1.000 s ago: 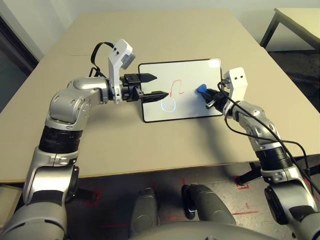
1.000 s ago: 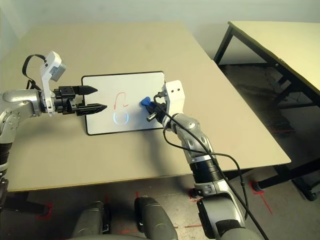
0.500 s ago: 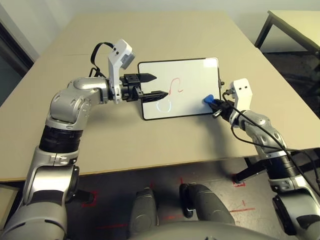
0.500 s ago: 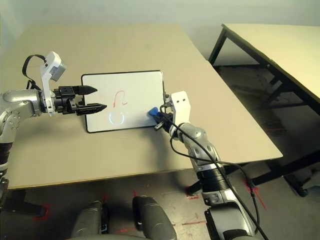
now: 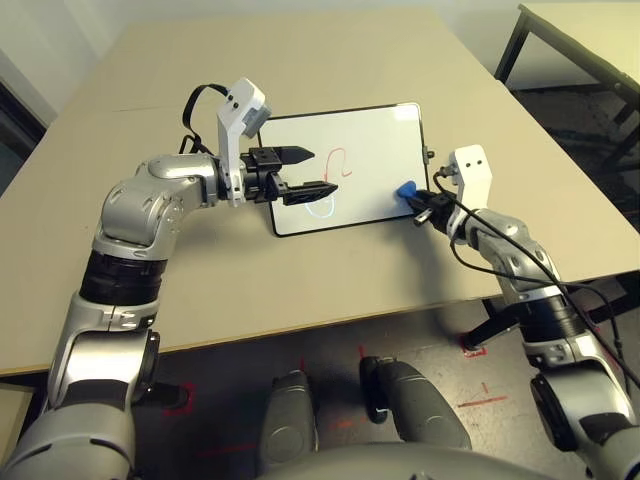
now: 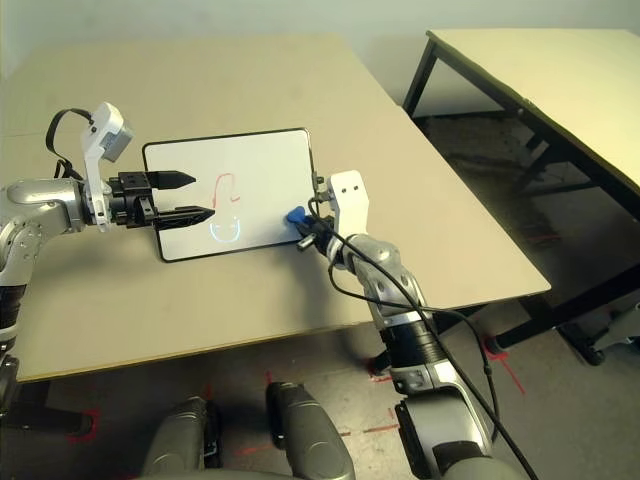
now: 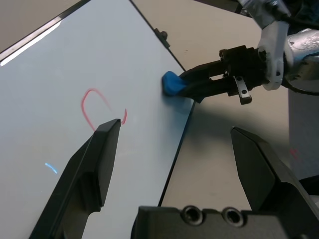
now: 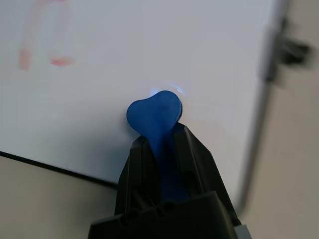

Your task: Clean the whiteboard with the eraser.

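Beige table carries everything. My right gripper pinches the one blue eraser, tip at the whiteboard near its right edge. One red scribble lies to the left of the eraser, so I judge the wipe goes leftward. My left gripper hovers spread over the board's left edge, nearer the scribble.

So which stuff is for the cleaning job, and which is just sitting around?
For the job:
- whiteboard with red scribble
- blue eraser, pinched in the right claw
- left claw, open over the board's edge

Just around:
- tan table under the board
- second table off to the right
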